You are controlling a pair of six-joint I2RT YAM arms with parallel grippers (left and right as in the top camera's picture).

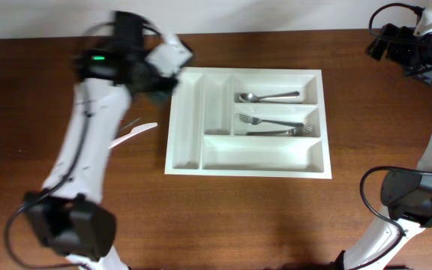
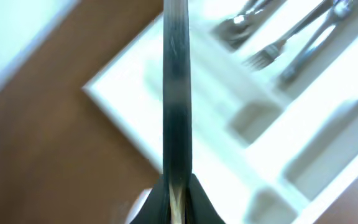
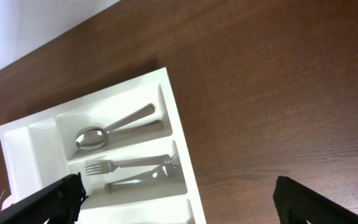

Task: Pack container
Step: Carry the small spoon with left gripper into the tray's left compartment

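The container (image 1: 188, 161) is a white cutlery tray in the middle of the table. A spoon (image 1: 267, 97) lies in its top long compartment and two forks (image 1: 276, 125) lie in the one below. My left gripper (image 1: 158, 84) hovers blurred over the tray's upper left corner. In the left wrist view my left gripper (image 2: 177, 186) is shut on a long thin metal utensil (image 2: 176, 93), seen edge-on and pointing away above the tray (image 2: 123, 106). My right gripper (image 1: 396, 49) stays at the far right back, open and holding nothing. Its fingers (image 3: 48, 202) frame the tray's right end and bare table.
A white plastic knife (image 1: 133, 135) lies on the wooden table just left of the tray, under the left arm. The right arm's base (image 1: 411, 196) stands at the bottom edge, right of the middle. A pale wall runs along the table's far edge.
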